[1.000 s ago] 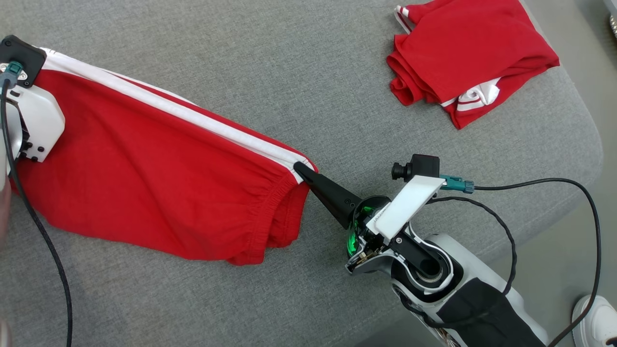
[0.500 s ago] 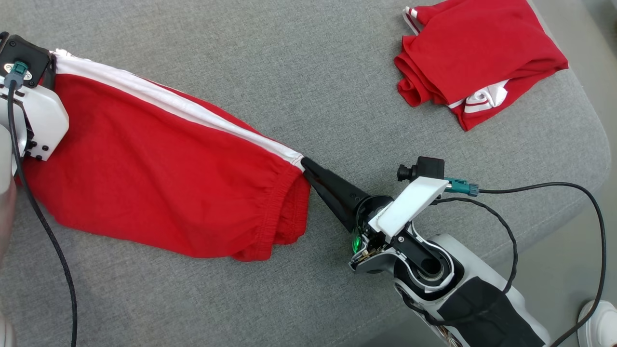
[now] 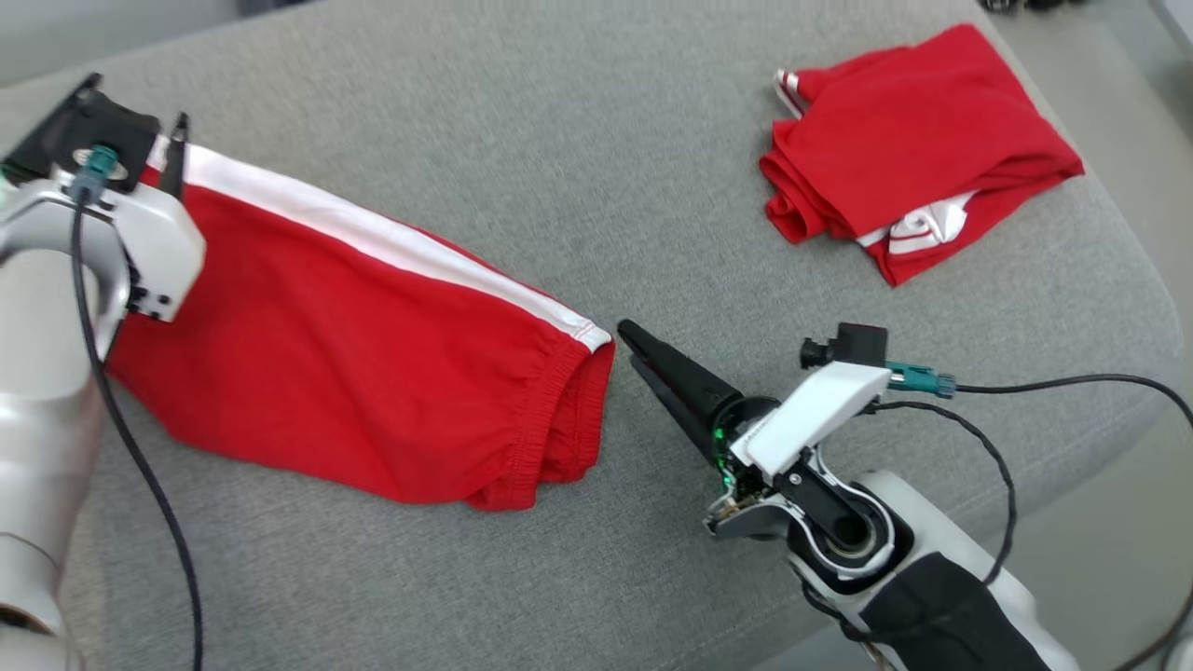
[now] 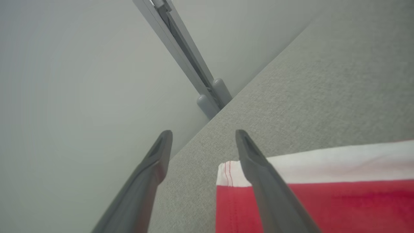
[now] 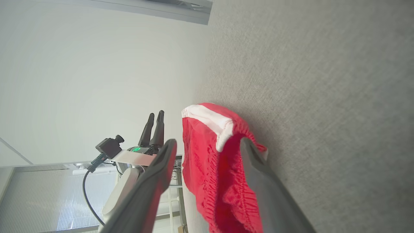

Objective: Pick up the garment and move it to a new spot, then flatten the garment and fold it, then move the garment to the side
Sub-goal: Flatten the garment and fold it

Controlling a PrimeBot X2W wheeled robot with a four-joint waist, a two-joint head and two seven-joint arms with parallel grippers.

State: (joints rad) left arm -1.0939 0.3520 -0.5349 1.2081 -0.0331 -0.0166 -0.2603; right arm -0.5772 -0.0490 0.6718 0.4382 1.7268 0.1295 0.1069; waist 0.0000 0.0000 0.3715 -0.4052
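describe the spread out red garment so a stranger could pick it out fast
On the grey cushioned surface, look at the left half, where a red garment lies spread flat. A long white stripe runs along its far edge, ending at a gathered waistband; the other red garment, near the far right corner, is folded up.
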